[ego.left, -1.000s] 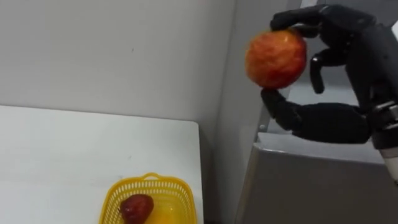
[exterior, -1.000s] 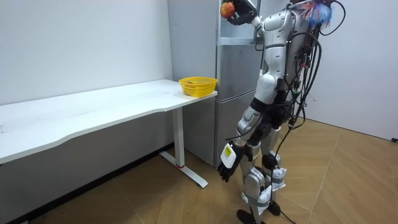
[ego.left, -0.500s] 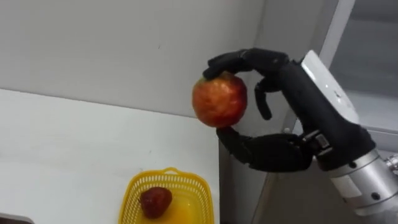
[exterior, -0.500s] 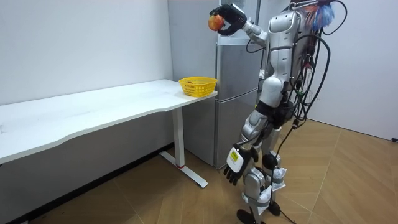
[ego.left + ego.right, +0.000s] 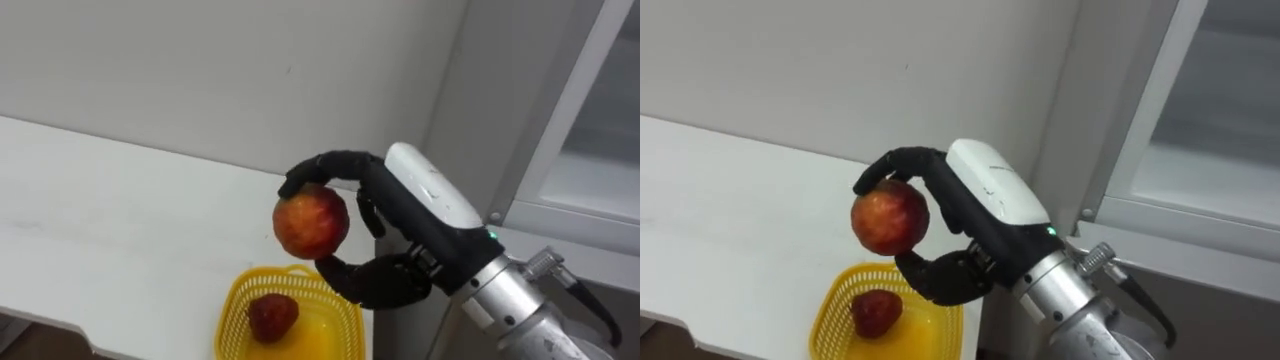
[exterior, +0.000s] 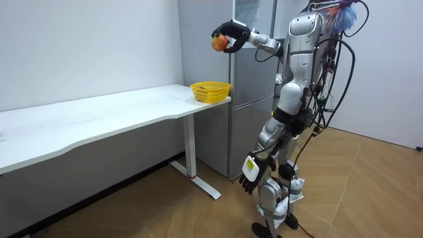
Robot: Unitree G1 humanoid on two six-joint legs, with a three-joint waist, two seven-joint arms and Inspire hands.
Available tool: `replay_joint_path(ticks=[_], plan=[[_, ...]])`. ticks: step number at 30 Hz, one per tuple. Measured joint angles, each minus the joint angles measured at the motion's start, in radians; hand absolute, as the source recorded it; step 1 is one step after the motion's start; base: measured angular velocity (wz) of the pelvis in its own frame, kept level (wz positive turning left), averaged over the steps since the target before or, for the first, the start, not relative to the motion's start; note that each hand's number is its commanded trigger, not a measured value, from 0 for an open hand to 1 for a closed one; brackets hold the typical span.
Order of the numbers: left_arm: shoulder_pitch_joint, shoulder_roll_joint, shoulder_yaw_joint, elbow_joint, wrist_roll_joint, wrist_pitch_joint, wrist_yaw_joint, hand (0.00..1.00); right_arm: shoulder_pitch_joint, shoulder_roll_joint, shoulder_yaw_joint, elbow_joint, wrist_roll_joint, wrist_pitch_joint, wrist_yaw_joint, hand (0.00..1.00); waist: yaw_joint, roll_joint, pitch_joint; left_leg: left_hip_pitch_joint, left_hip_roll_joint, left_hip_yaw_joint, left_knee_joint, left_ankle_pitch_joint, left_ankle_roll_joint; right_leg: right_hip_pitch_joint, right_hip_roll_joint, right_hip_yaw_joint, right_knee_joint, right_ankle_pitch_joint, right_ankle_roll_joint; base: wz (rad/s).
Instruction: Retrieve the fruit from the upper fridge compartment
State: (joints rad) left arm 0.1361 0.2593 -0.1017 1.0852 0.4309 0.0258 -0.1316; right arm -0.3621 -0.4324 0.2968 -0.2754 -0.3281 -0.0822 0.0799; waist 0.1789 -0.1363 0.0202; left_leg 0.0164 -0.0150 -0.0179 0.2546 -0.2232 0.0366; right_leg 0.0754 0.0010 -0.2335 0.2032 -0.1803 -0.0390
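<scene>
Carrying step: the right hand (image 5: 397,228) is clamped on the apple (image 5: 311,222), fingers over its top and thumb beneath, in the air above the tabletop (image 5: 120,220), with the fridge (image 5: 505,100) at 3 o'clock. The yellow basket (image 5: 229,312) sits at 6 o'clock from the apple, a red fruit (image 5: 272,315) inside. The left hand (image 6: 250,177) hangs relaxed by the thigh. Next, I judge, the apple must go down into the basket's free side, at 3 o'clock of the red fruit, before the fingers spread
</scene>
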Motion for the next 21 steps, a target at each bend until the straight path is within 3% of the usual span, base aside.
replay_joint_path(ticks=[6,10,15,21], plan=[[0.004,-0.002,-0.002,0.000,0.002,0.019,-0.018,0.00,0.000,0.018,0.005,0.079,0.010,0.008,-0.001,1.00,0.022,0.003,-0.0028,-0.005,-0.001,-0.006,0.006,0.000,0.000,0.000,0.000,-0.006,0.001,0.000,0.000,0.04],[0.005,-0.002,-0.002,-0.004,0.005,0.019,-0.018,0.00,0.000,0.063,0.006,0.184,0.005,0.018,0.011,1.00,0.021,0.007,-0.0032,-0.022,-0.002,-0.017,0.022,0.000,0.000,-0.007,-0.001,-0.012,0.002,0.000,0.000,0.08],[0.001,-0.001,-0.001,-0.006,0.005,0.019,-0.032,0.00,0.000,0.067,0.032,0.213,0.005,0.019,0.038,1.00,0.020,0.019,-0.0018,-0.024,-0.002,-0.017,0.027,0.000,-0.001,-0.009,-0.006,-0.007,0.003,0.000,-0.001,0.00],[-0.012,-0.001,-0.001,-0.006,0.005,0.019,-0.034,0.00,0.000,0.068,0.051,0.218,0.005,0.019,0.077,1.00,0.020,0.019,-0.0021,-0.023,-0.003,-0.016,0.029,0.000,-0.001,-0.007,-0.003,-0.002,0.002,0.000,-0.001,0.00]])
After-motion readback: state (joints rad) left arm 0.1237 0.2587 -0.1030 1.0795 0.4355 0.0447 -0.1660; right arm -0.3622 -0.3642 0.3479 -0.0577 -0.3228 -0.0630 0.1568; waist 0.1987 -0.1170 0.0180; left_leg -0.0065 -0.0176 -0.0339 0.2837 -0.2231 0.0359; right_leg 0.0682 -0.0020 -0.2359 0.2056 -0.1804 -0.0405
